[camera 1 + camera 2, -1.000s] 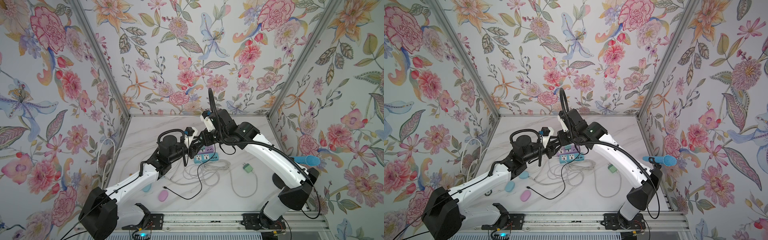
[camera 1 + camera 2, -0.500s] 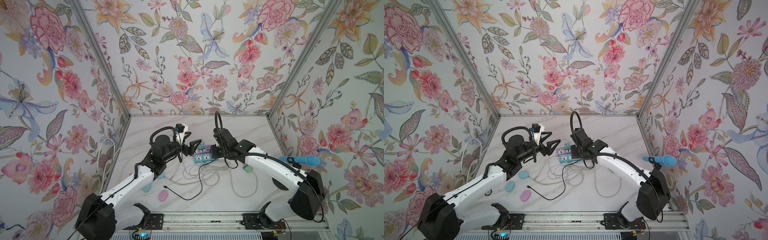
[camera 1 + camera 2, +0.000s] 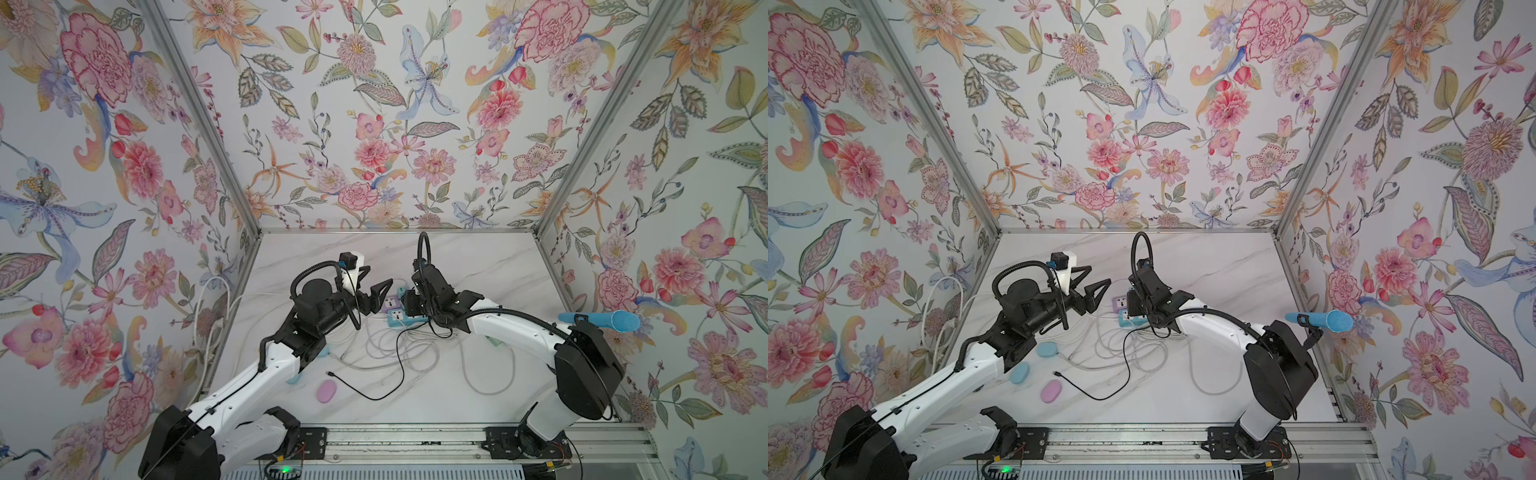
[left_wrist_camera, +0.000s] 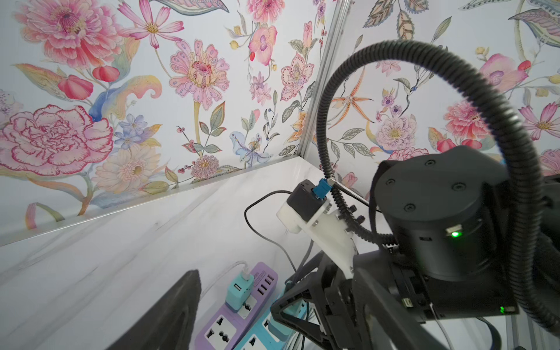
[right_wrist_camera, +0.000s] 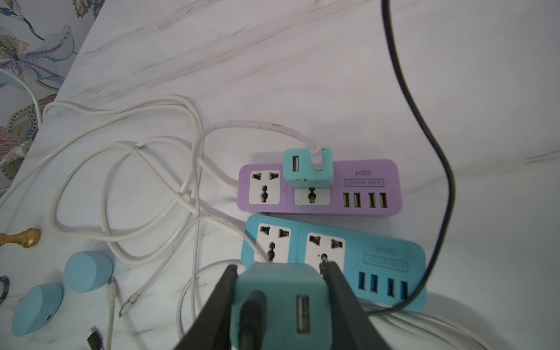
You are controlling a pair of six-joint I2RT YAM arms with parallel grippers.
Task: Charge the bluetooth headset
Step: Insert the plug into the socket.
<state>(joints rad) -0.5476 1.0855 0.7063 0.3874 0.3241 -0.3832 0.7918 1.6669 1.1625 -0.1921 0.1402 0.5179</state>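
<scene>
Colleague: Where do the top views sit?
Operator: High over the front edge of the table [image 3: 478, 266], looking down. I see the right arm whole, and the left arm [image 3: 266, 374] with its elbow cut off by the bottom edge. Both top views overlap almost entirely.
Colleague: And the wrists?
Operator: My left wrist camera looks low across the table to a back corner, the right arm close ahead. The right wrist camera looks steeply down past the right pincer [image 5: 280, 266] and a teal adapter [image 5: 278, 291] onto the purple strip [image 5: 336, 194] and blue strip [image 5: 354, 251], near. Both wrist views share those strips.

Bright, even light; soft shadows; blurred wrist-view foregrounds
</scene>
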